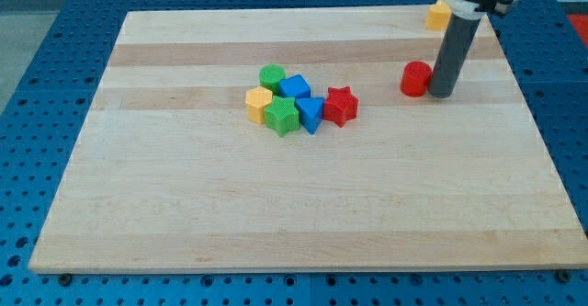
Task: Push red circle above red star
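Nearest the view's bottom: bare wooden board (303, 223), pale planks, edges resting on a blue perforated table (37, 113).

Mid-board cluster, all touching or nearly so: green star-like block (282, 116), blue block (311, 113), yellow block (259, 103), second blue block (295, 87), green circle (271, 76). Red star (341, 106) sits at the cluster's right edge, against the blue block.

Red circle (415, 79) lies to the right of the star and slightly higher, well apart from it.

My tip (442, 94) stands just right of the red circle, touching or almost. No jaws here; the rod holds nothing. That side suits a leftward push, judging by the task.

An orange block (438, 16) sits near the top right corner, partly behind the rod.
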`<state>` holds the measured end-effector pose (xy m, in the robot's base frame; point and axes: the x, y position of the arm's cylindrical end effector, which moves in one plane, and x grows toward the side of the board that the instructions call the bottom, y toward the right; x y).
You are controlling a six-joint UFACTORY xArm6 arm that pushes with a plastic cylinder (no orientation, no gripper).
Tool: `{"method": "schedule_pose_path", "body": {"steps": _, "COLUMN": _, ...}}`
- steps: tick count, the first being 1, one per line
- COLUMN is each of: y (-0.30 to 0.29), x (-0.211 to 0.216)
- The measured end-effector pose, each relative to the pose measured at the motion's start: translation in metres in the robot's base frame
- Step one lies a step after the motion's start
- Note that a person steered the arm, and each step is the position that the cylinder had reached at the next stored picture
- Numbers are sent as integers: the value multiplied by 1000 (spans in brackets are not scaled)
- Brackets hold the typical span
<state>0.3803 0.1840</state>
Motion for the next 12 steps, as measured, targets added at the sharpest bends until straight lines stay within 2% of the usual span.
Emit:
{"method": "schedule_pose_path", "body": {"steps": 1, "y": 0, "x": 0}}
{"method": "schedule_pose_path", "body": {"steps": 3, "y": -18, "x": -35}}
{"method": "schedule_pose_path", "body": {"steps": 4, "y": -22, "x": -39}}
{"method": "schedule_pose_path", "body": {"steps": 6, "y": -32, "x": -39}}
{"method": "schedule_pose_path", "body": {"steps": 10, "y": -107, "x": -24}}
{"method": "schedule_pose_path", "body": {"steps": 12, "y": -95, "x": -33}}
